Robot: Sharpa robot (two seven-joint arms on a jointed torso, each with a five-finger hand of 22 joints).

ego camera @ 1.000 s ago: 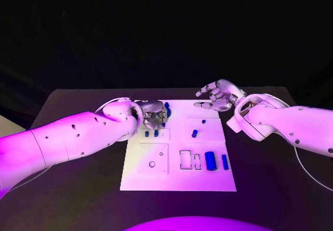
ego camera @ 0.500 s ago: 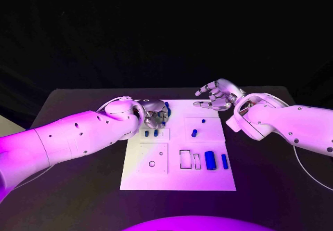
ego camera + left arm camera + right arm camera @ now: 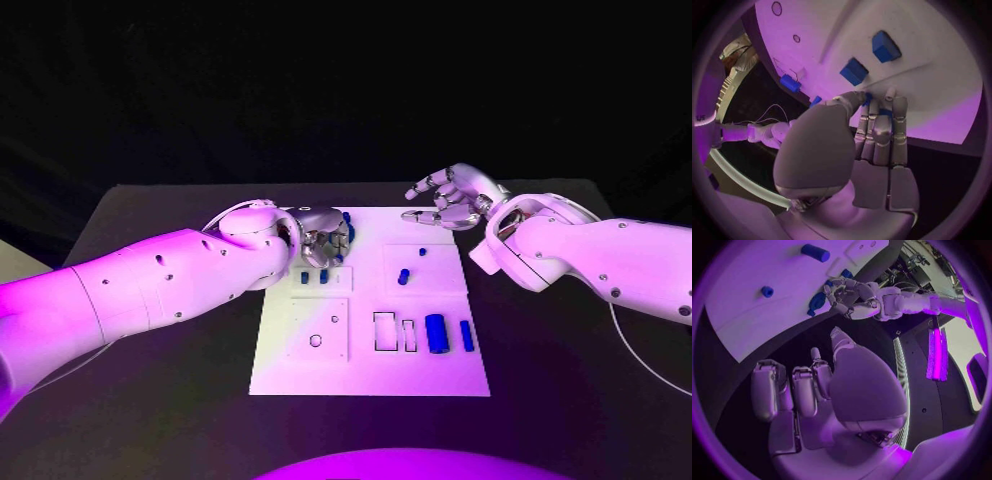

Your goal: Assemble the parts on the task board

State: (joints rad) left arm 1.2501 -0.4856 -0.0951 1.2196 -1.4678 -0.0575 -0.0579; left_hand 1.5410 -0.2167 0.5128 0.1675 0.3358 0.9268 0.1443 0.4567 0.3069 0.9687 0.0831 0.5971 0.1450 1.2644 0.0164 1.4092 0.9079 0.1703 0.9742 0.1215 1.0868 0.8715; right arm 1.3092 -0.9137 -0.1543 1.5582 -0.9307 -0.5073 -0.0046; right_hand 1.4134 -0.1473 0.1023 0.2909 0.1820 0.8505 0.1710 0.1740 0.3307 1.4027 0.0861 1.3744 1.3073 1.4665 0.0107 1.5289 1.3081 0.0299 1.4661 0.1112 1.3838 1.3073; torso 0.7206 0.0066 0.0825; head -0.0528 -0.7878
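The small blue part [image 3: 346, 224] at the upper left of the task board [image 3: 372, 372] looks light, stiff and slick, so my left hand [image 3: 325, 240] pinches its sides, while my right hand [image 3: 450, 200] hovers spread and empty above the tabletop [image 3: 173, 400].

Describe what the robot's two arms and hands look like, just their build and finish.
Both arms are smooth white rounded shells with small dark dots; left arm, right arm. Each ends in a silver metallic hand with jointed segmented fingers: left hand, right hand. A thin pale cable trails beside the right arm.
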